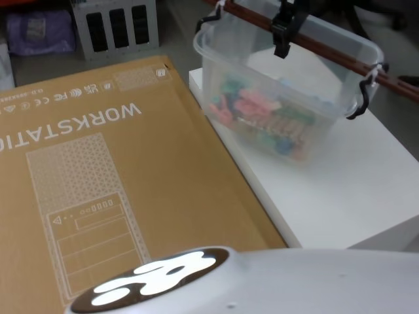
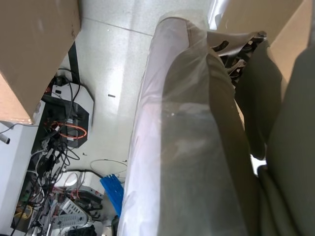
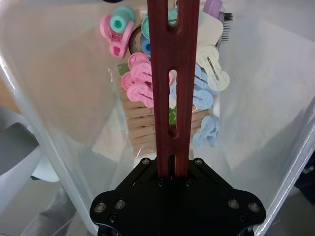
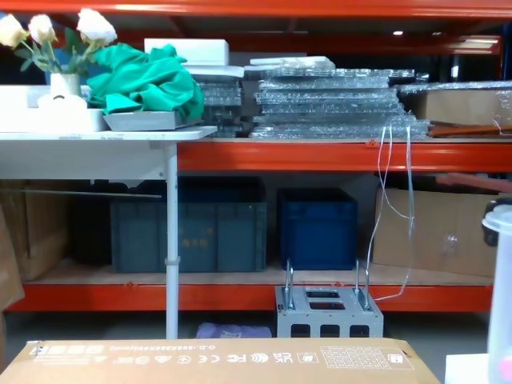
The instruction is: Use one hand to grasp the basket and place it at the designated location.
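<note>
The basket is a translucent whitish tub full of pastel clips and wooden pegs, over the far part of the white table. Its dark red-brown bar handle runs across the top and hangs from black hooked brackets. My right gripper comes down from above and is shut on the middle of that handle. In the right wrist view the gripper clamps the bar above the clips. The tub's edge shows in the chest view. I cannot tell whether the tub touches the table. My left arm hangs low beside the cardboard box.
A large flat cardboard box marked WORKSTATION lies left of the table, against its edge. A grey metal rack stands on the floor behind. Blue crates sit under red shelving. Cables and equipment lie on the floor.
</note>
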`<state>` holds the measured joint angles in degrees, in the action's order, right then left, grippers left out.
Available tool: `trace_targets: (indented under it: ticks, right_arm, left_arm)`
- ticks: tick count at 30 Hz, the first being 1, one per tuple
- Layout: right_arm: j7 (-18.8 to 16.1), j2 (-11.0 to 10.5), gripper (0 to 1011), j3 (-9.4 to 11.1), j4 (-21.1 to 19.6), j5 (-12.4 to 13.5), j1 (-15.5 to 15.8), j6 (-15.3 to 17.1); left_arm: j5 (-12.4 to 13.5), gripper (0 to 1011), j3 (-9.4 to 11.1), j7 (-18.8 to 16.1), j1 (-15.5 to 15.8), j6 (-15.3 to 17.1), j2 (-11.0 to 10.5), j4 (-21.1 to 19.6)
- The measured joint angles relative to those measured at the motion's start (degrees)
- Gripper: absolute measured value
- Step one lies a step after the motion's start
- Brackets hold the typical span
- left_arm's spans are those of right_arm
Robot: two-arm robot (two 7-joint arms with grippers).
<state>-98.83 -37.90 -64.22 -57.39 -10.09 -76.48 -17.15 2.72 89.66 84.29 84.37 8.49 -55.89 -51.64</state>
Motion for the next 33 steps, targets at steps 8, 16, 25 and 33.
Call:
trace_targets:
  ticks: [8, 16, 25, 33]
  right_arm:
    - [-0.8, 5.1, 6, -1.6, 1.7, 1.2, -1.4, -3.5]
    - [-1.5, 9.0, 6, -3.1, 2.7, 2.7, -2.1, -6.4]
    - [-2.2, 13.2, 6, -4.4, 3.7, 4.4, -3.0, -10.2]
    - [-2.9, 16.5, 6, -5.5, 4.1, 6.2, -3.8, -13.7]
  left_arm:
    - [0.0, 0, 0.0, 0.0, 0.0, 0.0, 0.0, 0.0]
    - [0.0, 0, 0.0, 0.0, 0.0, 0.0, 0.0, 0.0]
    - [0.0, 0, 0.0, 0.0, 0.0, 0.0, 0.0, 0.0]
    - [0.0, 0, 0.0, 0.0, 0.0, 0.0, 0.0, 0.0]
